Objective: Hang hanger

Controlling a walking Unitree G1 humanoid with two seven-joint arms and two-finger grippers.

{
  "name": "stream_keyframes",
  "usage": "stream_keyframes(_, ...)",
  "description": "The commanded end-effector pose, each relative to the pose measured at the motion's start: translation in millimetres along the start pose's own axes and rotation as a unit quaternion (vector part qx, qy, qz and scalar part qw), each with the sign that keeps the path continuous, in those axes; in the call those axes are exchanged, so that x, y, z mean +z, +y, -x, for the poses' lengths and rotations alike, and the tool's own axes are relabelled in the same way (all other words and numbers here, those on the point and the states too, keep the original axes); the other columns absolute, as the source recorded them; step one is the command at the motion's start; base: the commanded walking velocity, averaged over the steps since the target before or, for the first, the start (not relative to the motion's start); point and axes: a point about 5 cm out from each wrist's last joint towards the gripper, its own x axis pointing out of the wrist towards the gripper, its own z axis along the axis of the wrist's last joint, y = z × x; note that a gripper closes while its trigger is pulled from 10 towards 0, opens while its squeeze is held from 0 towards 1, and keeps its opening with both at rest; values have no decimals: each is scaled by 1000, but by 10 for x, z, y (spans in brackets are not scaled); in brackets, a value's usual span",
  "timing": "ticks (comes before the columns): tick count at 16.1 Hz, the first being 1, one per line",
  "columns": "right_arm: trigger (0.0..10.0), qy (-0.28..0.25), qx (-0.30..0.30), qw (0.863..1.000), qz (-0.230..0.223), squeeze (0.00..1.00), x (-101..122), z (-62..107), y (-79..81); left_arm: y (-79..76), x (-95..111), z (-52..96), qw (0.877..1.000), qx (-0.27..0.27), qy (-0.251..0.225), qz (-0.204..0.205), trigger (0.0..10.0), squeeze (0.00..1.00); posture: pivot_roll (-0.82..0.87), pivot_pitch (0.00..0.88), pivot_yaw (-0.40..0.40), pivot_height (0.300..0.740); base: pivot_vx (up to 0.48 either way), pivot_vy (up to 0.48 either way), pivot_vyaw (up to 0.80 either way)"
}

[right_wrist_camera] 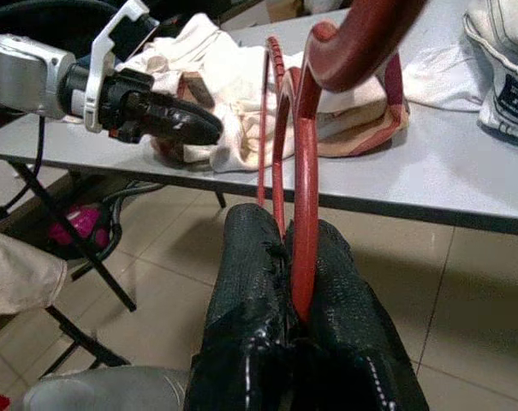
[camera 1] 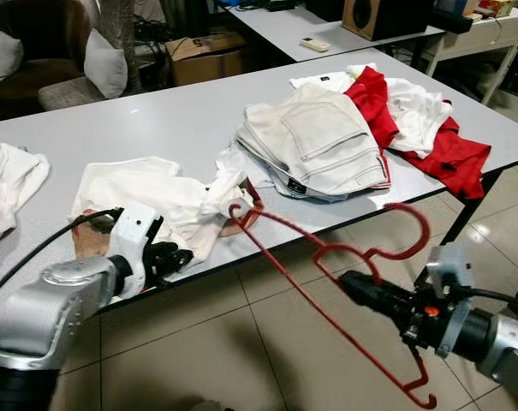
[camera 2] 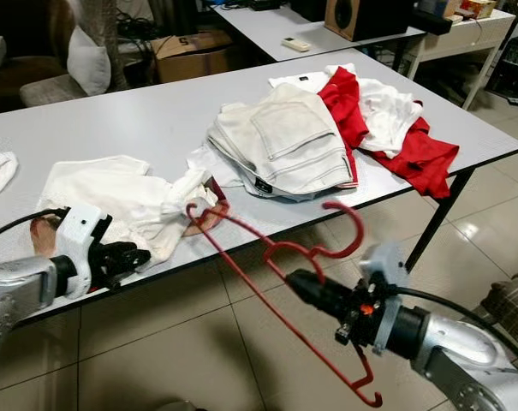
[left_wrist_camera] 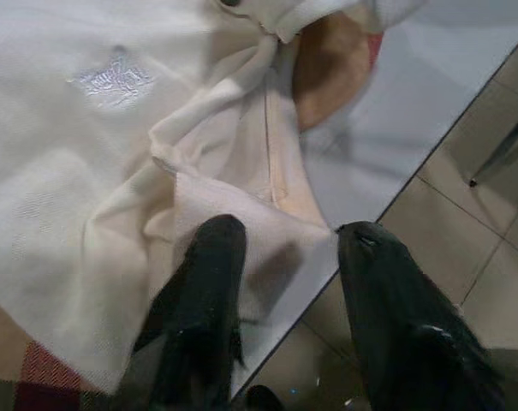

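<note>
My right gripper [camera 1: 354, 284] is shut on a red hanger [camera 1: 340, 247], held low in front of the grey table [camera 1: 156, 111] above the tiled floor. The hanger's shoulder tip reaches up to the table's front edge and its hook curls to the right. The right wrist view has the red bar [right_wrist_camera: 303, 214] clamped between the black fingers. My left gripper [camera 1: 177, 257] is open at the table's front edge. Its fingers [left_wrist_camera: 211, 257] straddle a corner of a crumpled white garment [camera 1: 156, 197] that lies over a brownish cloth [left_wrist_camera: 327, 68].
A folded pile of beige trousers [camera 1: 318, 141] and red and white clothes [camera 1: 451, 158] lie on the right half of the table. Another white cloth [camera 1: 6, 184] is at the far left. Behind stand a cardboard box [camera 1: 203, 51] and a second table with a remote [camera 1: 314, 44].
</note>
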Motion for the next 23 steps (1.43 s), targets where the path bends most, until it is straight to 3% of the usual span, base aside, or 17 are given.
stream_keyframes(1, 10000, 8, -4, 1000, 4, 0, 7, 5, -5, 57, 20, 2, 999, 31, -7, 6, 10000, 1000, -54, 0, 78, 740, 0, 0, 0)
stream_keyframes(5, 10000, 12, -19, 1000, 9, 0, -21, -14, -23, 96, 63, -58, 997, 66, -26, 15, 10000, 1000, -60, 0, 91, 740, 0, 0, 0)
stream_keyframes(9, 10000, 18, -36, 999, 13, 0, -46, -38, -49, 160, 66, -102, 991, 117, -40, 60, 10000, 1000, -63, 0, 100, 740, 0, 0, 0)
stream_keyframes(12, 10000, 21, -39, 999, 14, 0, -60, -49, -44, 90, -21, -155, 993, 95, -15, 66, 10000, 1000, -64, 0, 105, 740, 0, 0, 0)
stream_keyframes(13, 10000, 21, -40, 999, 14, 0, -63, -50, -43, 65, -35, -165, 994, 85, -13, 68, 8431, 965, -63, 0, 106, 740, 0, 0, 0)
stream_keyframes(14, 10000, 22, -40, 999, 14, 0, -66, -53, -43, 40, -46, -174, 995, 76, -10, 69, 2039, 557, -62, 0, 107, 740, 0, 0, 0)
stream_keyframes(15, 10000, 22, -41, 999, 15, 0, -69, -55, -46, 27, -55, -181, 995, 74, -9, 68, 0, 180, -62, 0, 107, 740, 0, 0, 0)
stream_keyframes(16, 10000, 23, -42, 999, 15, 0, -73, -58, -48, 9, -68, -194, 995, 71, -8, 69, 0, 0, -62, 0, 108, 740, 0, 0, 0)
stream_keyframes(23, 10000, 23, -45, 999, 17, 0, -77, -76, -52, 98, -108, -315, 994, 95, -13, 60, 0, 0, -72, 0, 116, 740, 0, 0, 0)
